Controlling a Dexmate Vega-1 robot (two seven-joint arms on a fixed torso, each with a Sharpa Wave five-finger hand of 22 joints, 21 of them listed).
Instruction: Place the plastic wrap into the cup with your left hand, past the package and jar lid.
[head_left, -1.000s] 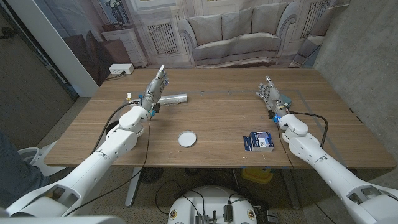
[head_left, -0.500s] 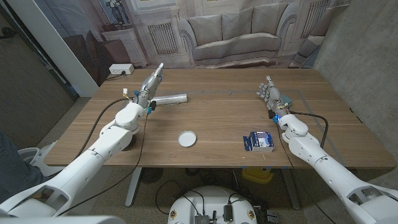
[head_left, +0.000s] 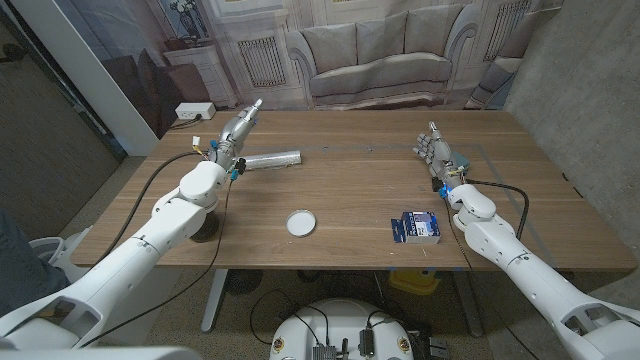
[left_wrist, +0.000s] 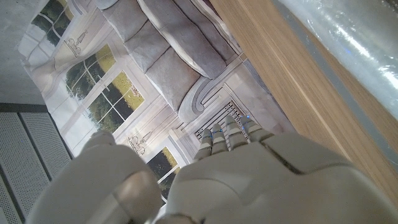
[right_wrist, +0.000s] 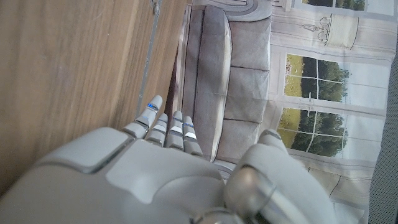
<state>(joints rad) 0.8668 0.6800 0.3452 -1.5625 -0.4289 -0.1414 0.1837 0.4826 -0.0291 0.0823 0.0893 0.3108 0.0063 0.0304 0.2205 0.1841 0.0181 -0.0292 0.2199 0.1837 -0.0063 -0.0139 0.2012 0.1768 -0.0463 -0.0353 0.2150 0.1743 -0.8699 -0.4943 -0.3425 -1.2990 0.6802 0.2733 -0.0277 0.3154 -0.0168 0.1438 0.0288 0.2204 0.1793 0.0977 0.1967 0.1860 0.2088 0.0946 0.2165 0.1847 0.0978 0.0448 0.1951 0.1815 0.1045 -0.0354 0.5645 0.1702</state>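
Observation:
The plastic wrap (head_left: 272, 159), a silvery roll, lies on its side on the wooden table (head_left: 360, 190) at the far left. My left hand (head_left: 238, 128) hangs just left of the roll's near end with its fingers held straight and nothing in it. In the left wrist view the roll (left_wrist: 348, 43) shows beside the back of that hand (left_wrist: 236, 180). A white jar lid (head_left: 300, 221) lies in the front middle, and a blue package (head_left: 415, 227) at the front right. My right hand (head_left: 433, 152) stands upright and empty at the right. A small bluish thing (head_left: 458, 160) sits half hidden just behind it.
A white power strip (head_left: 195, 111) lies on the table's far left corner. A printed backdrop of a sofa (head_left: 375, 55) stands behind the far edge. A thin line is marked on the table (head_left: 500, 170) to the right of my right hand.
My left hand and forearm have moved left and slightly away, drawing off from the roll's end. The roll, lid, package and right arm have not moved.

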